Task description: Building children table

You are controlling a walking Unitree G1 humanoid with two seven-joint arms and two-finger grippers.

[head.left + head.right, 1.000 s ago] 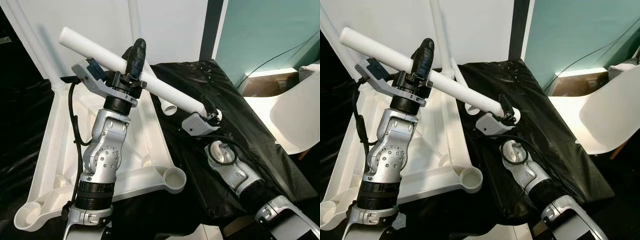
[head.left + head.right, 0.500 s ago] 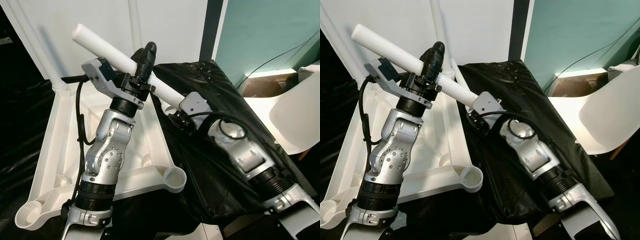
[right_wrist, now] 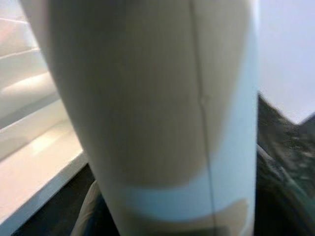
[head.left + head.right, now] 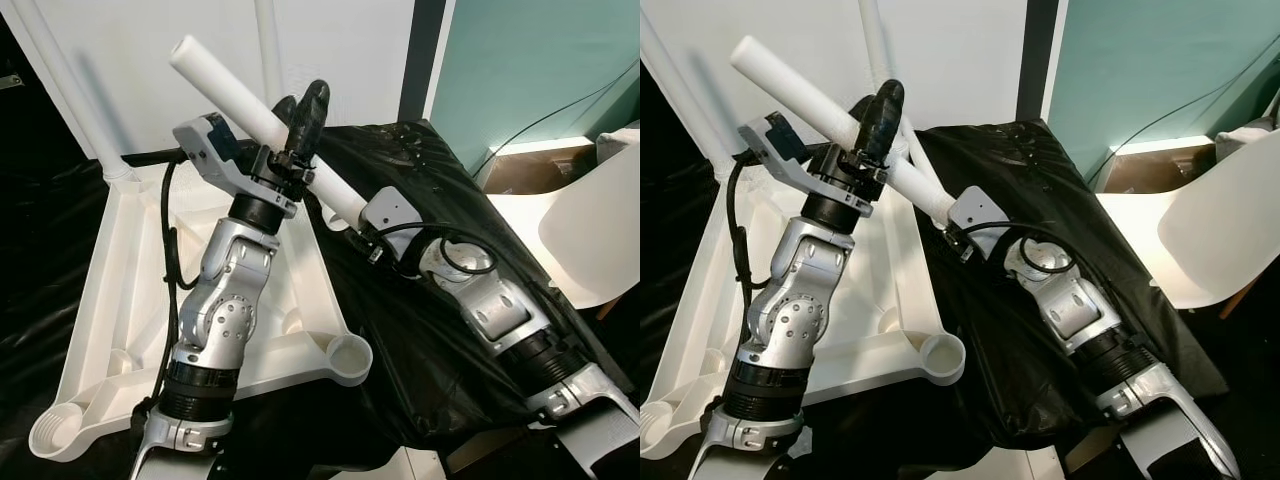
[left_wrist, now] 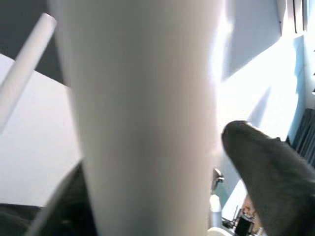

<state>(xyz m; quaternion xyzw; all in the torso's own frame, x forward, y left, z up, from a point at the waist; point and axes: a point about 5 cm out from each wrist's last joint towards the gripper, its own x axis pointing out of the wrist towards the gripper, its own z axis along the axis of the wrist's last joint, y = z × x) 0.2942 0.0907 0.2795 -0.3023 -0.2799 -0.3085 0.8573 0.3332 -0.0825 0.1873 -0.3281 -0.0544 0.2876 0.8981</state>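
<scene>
A long white table leg (image 4: 225,85) slants up to the left above the upturned white table top (image 4: 120,260). My left gripper (image 4: 300,115) is shut on the leg's middle, its black fingers (image 5: 266,162) wrapped around the tube (image 5: 142,118). My right gripper (image 4: 350,215) is shut on the leg's lower end (image 3: 147,98), just beside the table top's right rim. Two other legs (image 4: 60,80) stand fitted at the table top's far corners. An open round socket (image 4: 350,355) sits at the near right corner, and another (image 4: 50,430) at the near left.
The table top lies on a black sheet (image 4: 450,300) that covers the floor. A white chair (image 4: 590,230) and a cardboard box (image 4: 520,165) stand to the right. A white wall rises behind, with a teal wall at the back right.
The leg has tilted steeper, its upper end rising and shifting right. My right arm has carried the lower end left toward the table top's rim. Both grippers kept hold.
</scene>
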